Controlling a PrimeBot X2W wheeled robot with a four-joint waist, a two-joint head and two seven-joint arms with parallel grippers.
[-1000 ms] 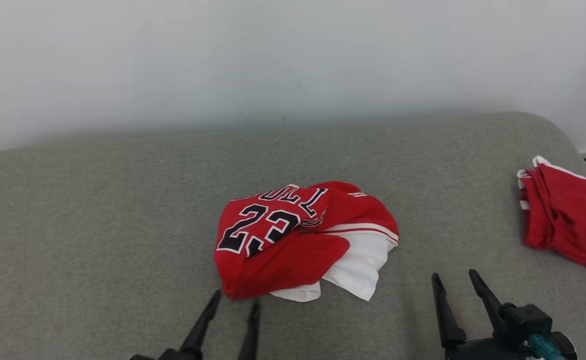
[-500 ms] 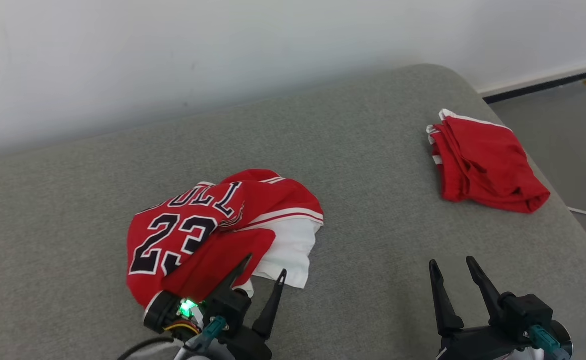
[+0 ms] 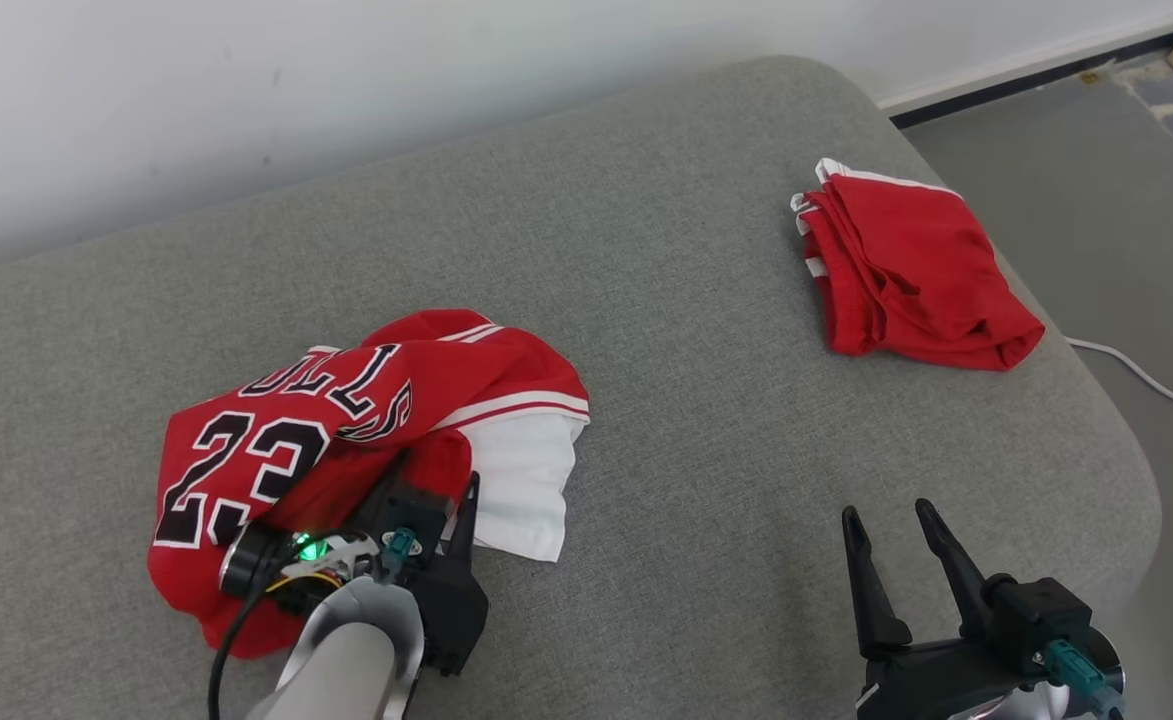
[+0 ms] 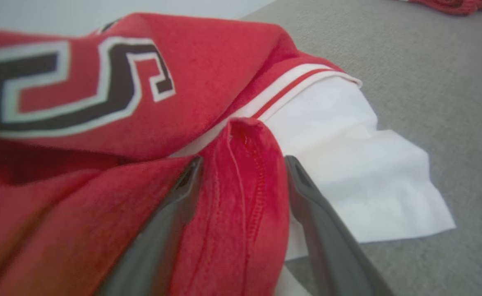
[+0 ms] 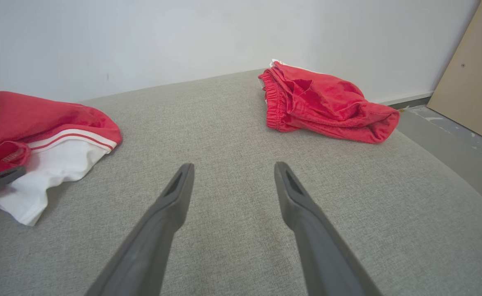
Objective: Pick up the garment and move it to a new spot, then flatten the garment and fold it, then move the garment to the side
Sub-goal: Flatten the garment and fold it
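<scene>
The garment point(image 3: 276, 440) is a crumpled red jersey with a black "23" and a white layer showing at its right. It lies on the grey cushion point(image 3: 696, 350), at the lower left of the head view. My left gripper point(image 3: 436, 475) rests on its near edge. Its fingers stand open on either side of a raised red hem fold, seen close up in the left wrist view on the garment point(image 4: 142, 102) between the left gripper point(image 4: 244, 160) fingers. My right gripper point(image 3: 886, 510) hovers open over bare cushion to the right, nothing between its fingers point(image 5: 175, 193).
A folded pile of red shorts point(image 3: 906, 270) lies near the cushion's far right corner. The cushion's rounded right edge drops to a grey floor with a white cable point(image 3: 1146, 375). A white wall runs behind; a wooden board point(image 5: 462, 82) leans at the right.
The head camera has swung to the right, shifting the whole picture. My left gripper has pushed forward onto the jersey's near edge and now straddles a red fold. The right gripper has moved too, and sits slightly lower.
</scene>
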